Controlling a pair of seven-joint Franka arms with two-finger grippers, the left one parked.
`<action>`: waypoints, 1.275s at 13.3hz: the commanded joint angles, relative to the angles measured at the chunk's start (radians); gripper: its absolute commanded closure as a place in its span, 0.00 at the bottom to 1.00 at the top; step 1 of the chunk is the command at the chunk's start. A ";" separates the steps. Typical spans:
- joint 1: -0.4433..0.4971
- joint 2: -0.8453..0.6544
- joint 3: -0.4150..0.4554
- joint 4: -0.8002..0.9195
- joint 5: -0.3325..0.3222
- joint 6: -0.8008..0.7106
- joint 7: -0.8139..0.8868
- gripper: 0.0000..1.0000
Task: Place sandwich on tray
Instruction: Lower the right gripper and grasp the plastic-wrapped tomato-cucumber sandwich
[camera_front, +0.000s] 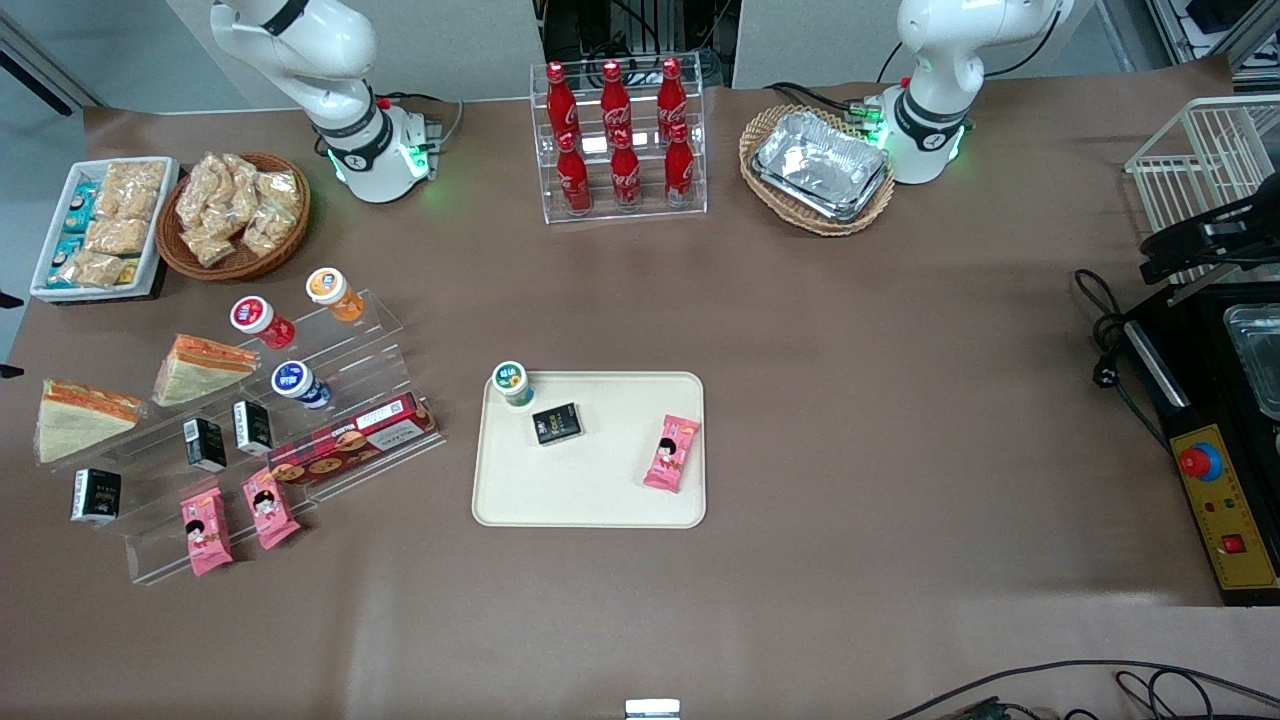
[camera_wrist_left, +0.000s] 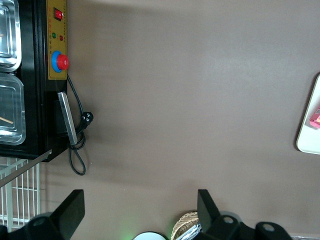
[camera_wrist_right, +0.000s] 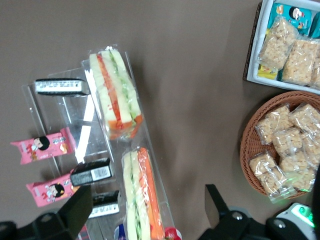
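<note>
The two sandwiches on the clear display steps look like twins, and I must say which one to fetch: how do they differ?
One sandwich sits at the steps' outer end, away from the tray; the other sandwich sits closer to the tray, beside the red-capped cup. The first lies nearer the front camera, the second farther. Both are clear-wrapped wedges with orange filling. The claw hovers above them, open.
</note>
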 joint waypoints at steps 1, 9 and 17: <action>-0.048 0.061 0.008 0.004 0.048 0.078 0.053 0.00; -0.091 0.079 0.008 -0.143 0.111 0.300 0.046 0.00; -0.091 0.102 0.010 -0.226 0.114 0.461 0.038 0.00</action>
